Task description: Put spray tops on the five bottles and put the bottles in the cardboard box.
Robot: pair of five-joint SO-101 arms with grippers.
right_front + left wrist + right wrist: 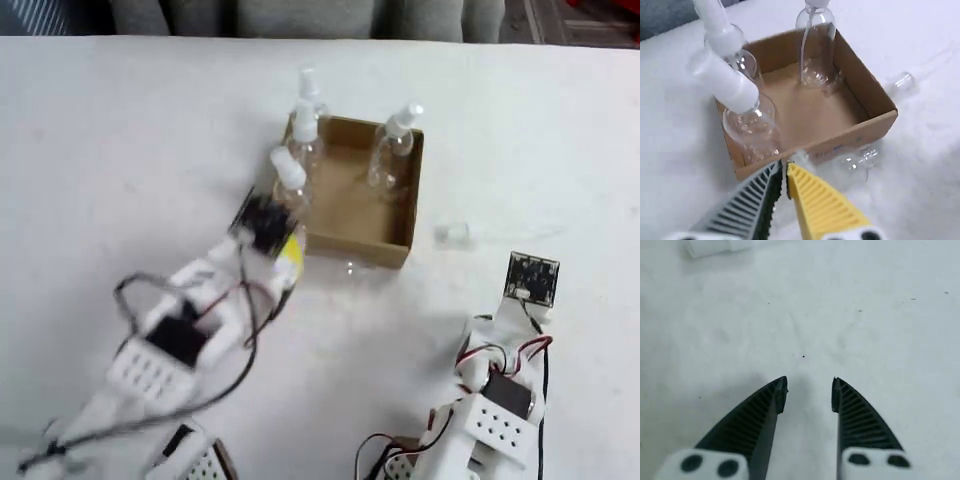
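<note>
Left jaws (pixel 785 169): grey and yellow fingers pressed together with nothing seen between them, tips low over the surface just outside the near wall of the box, by its left corner.
Right jaws (pixel 809 386): parted to a moderate gap, holding nothing, over bare surface.
Cardboard box (pixel 400 245): open-topped, mid-surface, ahead of the left arm.
Far-corner bottle (pixel 393 152): upright inside the box at the far corner on the right arm's side, spray top on.
Left-wall bottles: two upright, both topped, one nearer (pixel 291 182) and one farther (pixel 304 132); cannot tell whether inside the wall or just outside it.
Rear bottle (pixel 311 88): topped, upright, inside the box at its far-left corner.
Clear piece (pixel 452 235): lies on the surface near the box, on the right arm's side; too blurred to identify.
Second clear piece (pixel 860 160): on the surface just before the box's near wall.
Surface (pixel 120 130): white.
</note>
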